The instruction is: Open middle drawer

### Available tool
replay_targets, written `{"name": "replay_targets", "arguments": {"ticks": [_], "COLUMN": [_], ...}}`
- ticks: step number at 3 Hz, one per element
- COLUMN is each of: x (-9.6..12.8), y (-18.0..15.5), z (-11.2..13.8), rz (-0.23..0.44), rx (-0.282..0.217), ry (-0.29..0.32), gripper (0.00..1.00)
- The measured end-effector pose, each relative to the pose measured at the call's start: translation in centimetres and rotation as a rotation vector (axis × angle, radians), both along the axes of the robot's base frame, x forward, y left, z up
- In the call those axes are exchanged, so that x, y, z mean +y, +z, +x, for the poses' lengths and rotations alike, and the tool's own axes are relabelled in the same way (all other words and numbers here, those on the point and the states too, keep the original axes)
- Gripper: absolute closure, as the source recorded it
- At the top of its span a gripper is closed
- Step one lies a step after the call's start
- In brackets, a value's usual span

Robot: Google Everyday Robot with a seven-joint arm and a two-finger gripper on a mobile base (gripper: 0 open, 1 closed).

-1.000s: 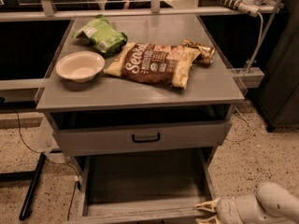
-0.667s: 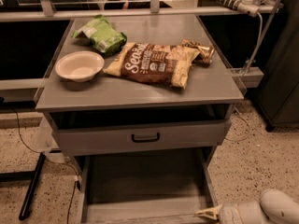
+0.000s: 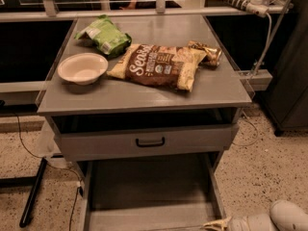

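Note:
The middle drawer (image 3: 149,186) is the wide grey drawer pulled far out below the drawer with the visible black bar handle (image 3: 150,142). Its inside looks empty, and its front and handle are cut off by the bottom edge of the view. My gripper (image 3: 216,224) is at the bottom right, at the front right corner of this open drawer, with the white arm (image 3: 284,218) behind it. The taller-fronted drawer (image 3: 192,139) above stands nearly closed.
On the cabinet top (image 3: 144,97) lie a white bowl (image 3: 83,68), a green bag (image 3: 103,35), a brown chip bag (image 3: 159,65) and a small snack packet (image 3: 206,52). A black pole (image 3: 32,196) and cables lie on the speckled floor at left.
My gripper and arm have slid toward the bottom edge of the view. The open drawer has come out a little further with them.

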State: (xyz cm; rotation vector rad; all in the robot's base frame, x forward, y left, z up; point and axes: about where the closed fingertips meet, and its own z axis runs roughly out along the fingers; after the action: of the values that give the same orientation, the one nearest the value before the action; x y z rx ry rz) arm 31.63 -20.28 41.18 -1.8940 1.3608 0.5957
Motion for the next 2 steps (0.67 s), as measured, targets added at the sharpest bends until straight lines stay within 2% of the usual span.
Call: {"name": "replay_targets", "arguments": {"ticks": [1,2], "x": [0.00,0.00], "y": [0.53,0.53], "z": [0.00,0.00], "rz": [0.000,0.000], "rx": [0.000,0.000], "ry": [0.000,0.000], "gripper": [0.81,0.59]}}
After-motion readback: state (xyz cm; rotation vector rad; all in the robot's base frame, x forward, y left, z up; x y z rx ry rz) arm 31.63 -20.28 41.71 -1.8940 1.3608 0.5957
